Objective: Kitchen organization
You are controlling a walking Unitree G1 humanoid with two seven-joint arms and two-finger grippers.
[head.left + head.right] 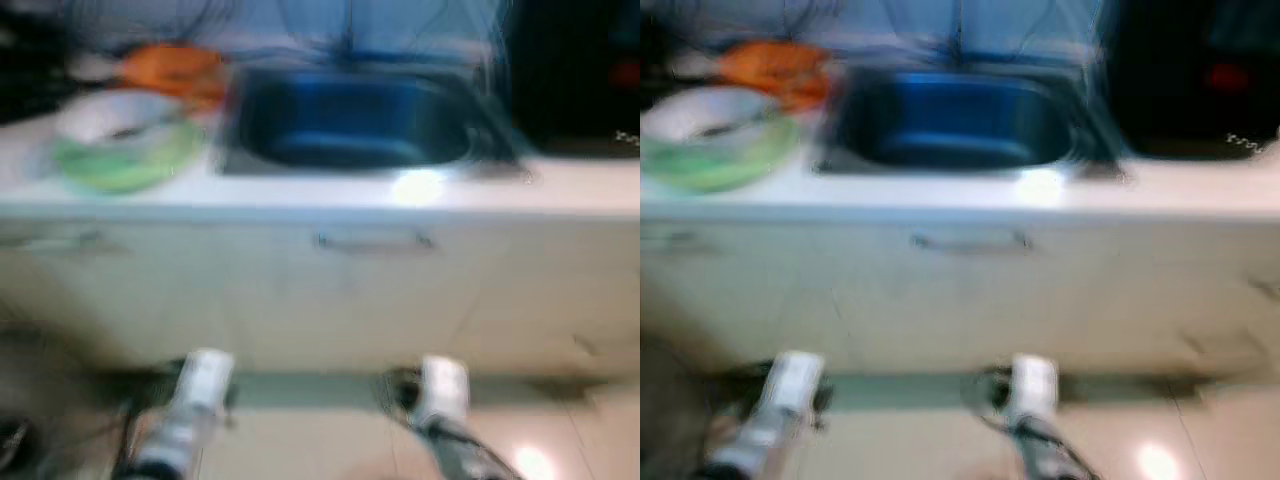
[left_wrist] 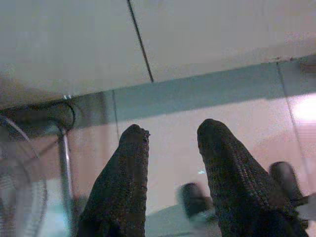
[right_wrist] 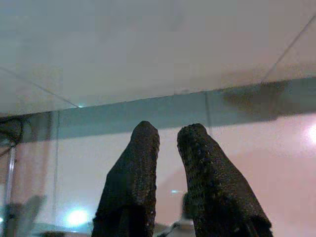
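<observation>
The head views were blurred, yet a white counter (image 1: 300,195) ran across the scene with a dark steel sink (image 1: 360,125) sunk into its middle. Toward the counter's left end lay a green-rimmed bowl or plate (image 1: 125,160) with something white in it, and just behind it, nearer the back edge, sat an orange item (image 1: 175,68) too smeared to name. At the counter's right end stood a large black appliance (image 1: 575,80). Below the front edge, pale cabinet fronts carried a bar handle (image 1: 372,242) under the sink. Both silver arms hung low before the cabinets over a glossy tiled floor (image 1: 320,440). The left pincer (image 2: 170,136) pointed at the cabinet's dark toe-kick, its fingers (image 2: 128,173) parted with a clear gap and holding nothing. The right pincer (image 3: 168,133) pointed likewise, its fingers (image 3: 136,168) narrowly apart and empty.
</observation>
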